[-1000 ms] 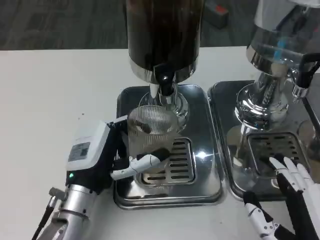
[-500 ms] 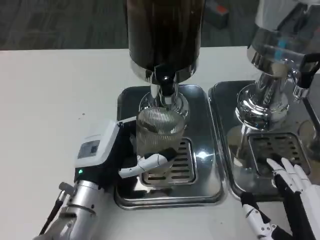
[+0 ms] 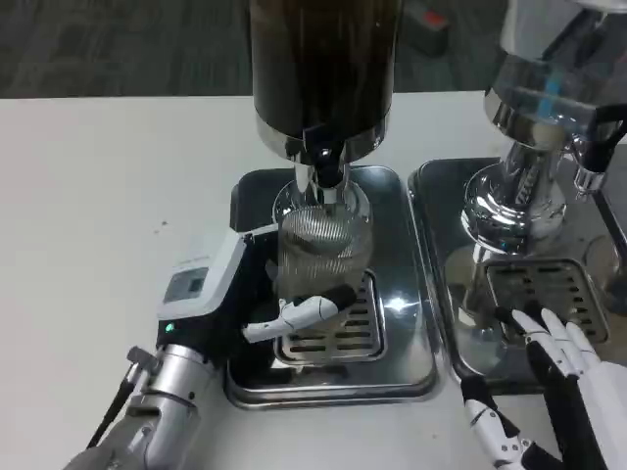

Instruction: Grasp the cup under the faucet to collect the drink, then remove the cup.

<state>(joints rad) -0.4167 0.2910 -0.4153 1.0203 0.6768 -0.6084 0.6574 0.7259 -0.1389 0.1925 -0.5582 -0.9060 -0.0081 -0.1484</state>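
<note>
Cup (image 3: 324, 245) on steel tray (image 3: 392, 362), white table (image 3: 108, 186)

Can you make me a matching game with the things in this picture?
Things:
1. ribbed glass cup
2. left hand
3. right hand
4. dark drink dispenser

Where or how:
A. rests open at the right-hand tray
B. stands tall on the back of the left tray
C. sits under the faucet
D. holds the cup

Pairs: 1-C, 2-D, 3-A, 4-B
</note>
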